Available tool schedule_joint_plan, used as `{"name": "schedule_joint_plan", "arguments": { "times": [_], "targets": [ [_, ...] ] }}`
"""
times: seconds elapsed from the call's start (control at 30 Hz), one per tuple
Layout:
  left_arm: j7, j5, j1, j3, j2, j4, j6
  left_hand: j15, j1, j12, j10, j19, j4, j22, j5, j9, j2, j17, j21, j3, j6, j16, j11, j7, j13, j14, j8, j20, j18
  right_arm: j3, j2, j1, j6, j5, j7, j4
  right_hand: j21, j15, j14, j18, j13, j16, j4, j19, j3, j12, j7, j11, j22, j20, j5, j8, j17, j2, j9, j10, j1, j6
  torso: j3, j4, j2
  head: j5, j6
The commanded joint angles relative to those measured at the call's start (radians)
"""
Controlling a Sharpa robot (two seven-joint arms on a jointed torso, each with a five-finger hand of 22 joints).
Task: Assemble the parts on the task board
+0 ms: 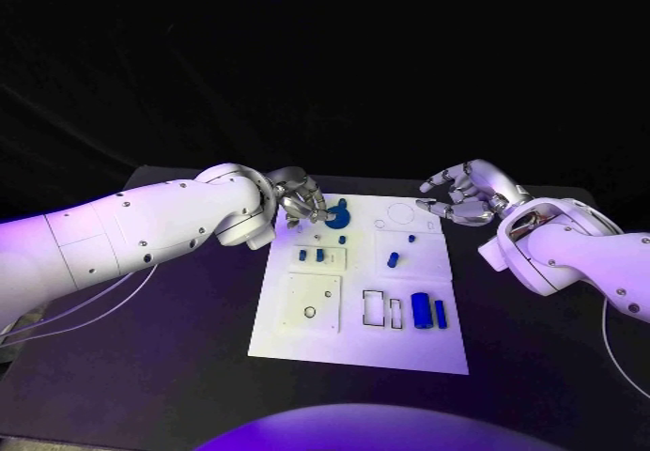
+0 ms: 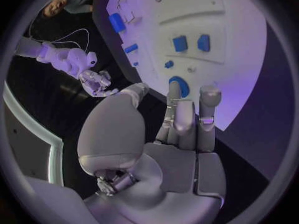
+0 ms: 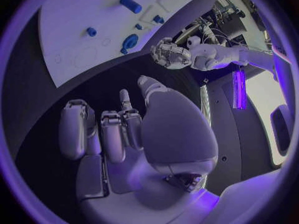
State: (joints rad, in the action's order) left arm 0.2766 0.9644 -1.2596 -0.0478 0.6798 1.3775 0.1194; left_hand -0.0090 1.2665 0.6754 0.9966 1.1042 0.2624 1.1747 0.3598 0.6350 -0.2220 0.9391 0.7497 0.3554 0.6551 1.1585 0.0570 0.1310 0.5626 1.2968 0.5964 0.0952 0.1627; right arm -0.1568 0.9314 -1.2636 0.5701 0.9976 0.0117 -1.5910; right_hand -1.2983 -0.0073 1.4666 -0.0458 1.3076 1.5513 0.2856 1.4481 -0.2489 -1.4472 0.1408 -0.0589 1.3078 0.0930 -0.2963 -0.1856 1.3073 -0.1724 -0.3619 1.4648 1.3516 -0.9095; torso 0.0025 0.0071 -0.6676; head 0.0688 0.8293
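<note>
Whether the left hand (image 1: 300, 199) actually touches the round blue part (image 1: 336, 221) at the far left corner of the task board (image 1: 355, 352) cannot be told: in the head view its silver fingers cover the part's left side, and in the left wrist view the fingertips (image 2: 209, 95) stand just at the part's (image 2: 180, 85) rim, loosely apart and only slightly bent, with nothing plainly pinched. The right hand (image 1: 468, 193) hovers off the board's far right corner over the black table (image 1: 542, 348), fingers curled inward around nothing; its wrist view shows those fingers (image 3: 74, 124) side by side above dark tabletop. The board is a flat, matte white plate with shallow outlined recesses. Two small blue blocks (image 1: 310, 255) sit in a recess near its left middle, a short blue peg (image 1: 393, 258) stands at the centre, and two smooth blue cylinders (image 1: 428, 311) lie side by side toward the near right.
</note>
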Motion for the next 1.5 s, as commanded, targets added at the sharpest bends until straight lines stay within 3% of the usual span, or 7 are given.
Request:
{"name": "schedule_joint_plan", "arguments": {
  "times": [0.03, 0.1, 0.23, 0.4, 0.77, 1.2, 1.5],
  "targets": [
    [-0.254, 0.108, 0.001, -0.006, -0.017, -0.003, 0.105, 0.009, 0.095, -0.02, -0.021, -0.066, -0.033, -0.063, -0.028, -0.039, 0.001, -0.143, -0.128, 0.06, 0.032, -0.117, 0.007, 0.011, -0.035, -0.107, -0.013, 0.012, 0.016, 0.0, 0.0, 0.001, -0.011, 0.01, 0.0, -0.001, 0.005, -0.009, 0.089, -0.018, 0.135, -0.002, 0.002, -0.001, -0.005, 0.005, -0.004, 0.006, 0.135, -0.004, -0.004, -0.003, 0.197, 0.003, -0.001, 0.01, -0.01, 0.0, -0.0015, 0.0001, -0.001, -0.004, -0.004],
    [-0.299, 0.181, 0.003, -0.011, -0.028, -0.012, 0.107, 0.016, 0.129, -0.048, -0.044, -0.071, -0.058, -0.075, -0.075, -0.075, -0.014, -0.193, -0.154, 0.108, 0.048, -0.156, 0.015, 0.018, -0.069, -0.147, -0.038, 0.018, 0.016, 0.0, 0.001, 0.0, -0.011, 0.01, 0.0, -0.001, 0.005, -0.009, 0.089, -0.018, 0.135, -0.002, 0.002, -0.001, -0.005, 0.005, -0.004, 0.006, 0.135, -0.004, -0.004, -0.003, 0.197, 0.003, -0.001, 0.01, -0.01, 0.0, -0.0023, -0.0001, -0.001, -0.006, -0.004],
    [-0.365, 0.305, 0.01, -0.018, -0.055, -0.041, 0.104, 0.023, 0.139, -0.123, -0.053, -0.061, -0.096, -0.079, -0.136, -0.142, -0.048, -0.209, -0.176, 0.173, 0.091, -0.155, 0.023, 0.018, -0.157, -0.153, -0.089, 0.023, 0.017, 0.0, 0.0, 0.0, -0.011, 0.01, 0.0, -0.001, 0.007, -0.009, 0.088, -0.019, 0.134, -0.002, 0.001, -0.002, -0.005, 0.006, -0.004, 0.006, 0.135, -0.004, -0.004, -0.004, 0.196, 0.003, -0.002, 0.01, -0.01, 0.0, -0.0016, -0.0012, -0.002, -0.006, -0.005],
    [-0.406, 0.446, 0.013, -0.028, -0.089, -0.088, 0.072, 0.025, 0.118, -0.189, -0.071, -0.046, -0.131, -0.072, -0.156, -0.184, -0.068, -0.177, -0.184, 0.177, 0.11, -0.11, 0.028, 0.0, -0.226, -0.121, -0.139, 0.026, 0.018, 0.0, -0.002, 0.0, -0.011, 0.01, 0.0, -0.001, 0.007, -0.009, 0.088, -0.019, 0.134, -0.002, 0.001, -0.002, -0.005, 0.006, -0.004, 0.006, 0.135, -0.004, -0.004, -0.004, 0.196, 0.003, -0.002, 0.01, -0.01, 0.0, -0.0017, -0.0006, -0.001, -0.007, -0.007],
    [-0.399, 0.62, 0.018, -0.037, -0.151, -0.163, -0.043, 0.02, 0.095, -0.236, -0.075, -0.009, -0.175, -0.032, -0.159, -0.214, -0.065, -0.073, -0.145, 0.178, 0.149, 0.007, 0.031, -0.003, -0.287, -0.049, -0.181, 0.023, 0.013, 0.0, -0.005, 0.0, -0.008, 0.01, -0.004, 0.0, 0.016, -0.01, 0.087, -0.021, 0.118, -0.004, 0.0, -0.006, -0.007, 0.023, -0.004, 0.006, 0.131, -0.004, -0.005, -0.003, 0.19, 0.002, -0.002, -0.003, -0.009, 0.001, -0.0014, -0.0013, -0.002, -0.011, -0.007],
    [-0.366, 0.678, 0.023, -0.039, -0.185, -0.194, -0.121, 0.028, 0.07, -0.25, -0.048, 0.064, -0.187, 0.044, -0.152, -0.228, -0.06, 0.012, -0.014, 0.182, 0.194, 0.095, 0.035, 0.015, -0.319, 0.012, -0.203, 0.028, -0.008, 0.0, -0.003, 0.0, -0.006, 0.01, -0.004, -0.003, 0.02, -0.01, 0.086, -0.022, 0.108, -0.006, -0.001, -0.008, -0.008, 0.033, -0.004, 0.006, 0.129, -0.004, -0.006, -0.003, 0.185, 0.002, -0.002, -0.01, -0.009, 0.003, -0.0012, -0.0005, -0.001, -0.017, -0.005],
    [-0.344, 0.695, 0.031, -0.039, -0.199, -0.206, -0.133, 0.032, 0.07, -0.257, -0.043, 0.079, -0.192, 0.063, -0.149, -0.234, -0.056, 0.026, 0.016, 0.186, 0.192, 0.113, 0.04, 0.022, -0.329, 0.024, -0.218, 0.031, -0.012, 0.0, -0.002, 0.0, -0.006, 0.01, -0.004, -0.005, 0.02, -0.01, 0.086, -0.022, 0.108, -0.006, -0.001, -0.008, -0.008, 0.033, -0.004, 0.006, 0.129, -0.004, -0.006, -0.003, 0.185, 0.002, -0.002, -0.01, -0.009, 0.003, -0.0012, -0.0004, -0.002, -0.019, -0.005]
  ]
}}
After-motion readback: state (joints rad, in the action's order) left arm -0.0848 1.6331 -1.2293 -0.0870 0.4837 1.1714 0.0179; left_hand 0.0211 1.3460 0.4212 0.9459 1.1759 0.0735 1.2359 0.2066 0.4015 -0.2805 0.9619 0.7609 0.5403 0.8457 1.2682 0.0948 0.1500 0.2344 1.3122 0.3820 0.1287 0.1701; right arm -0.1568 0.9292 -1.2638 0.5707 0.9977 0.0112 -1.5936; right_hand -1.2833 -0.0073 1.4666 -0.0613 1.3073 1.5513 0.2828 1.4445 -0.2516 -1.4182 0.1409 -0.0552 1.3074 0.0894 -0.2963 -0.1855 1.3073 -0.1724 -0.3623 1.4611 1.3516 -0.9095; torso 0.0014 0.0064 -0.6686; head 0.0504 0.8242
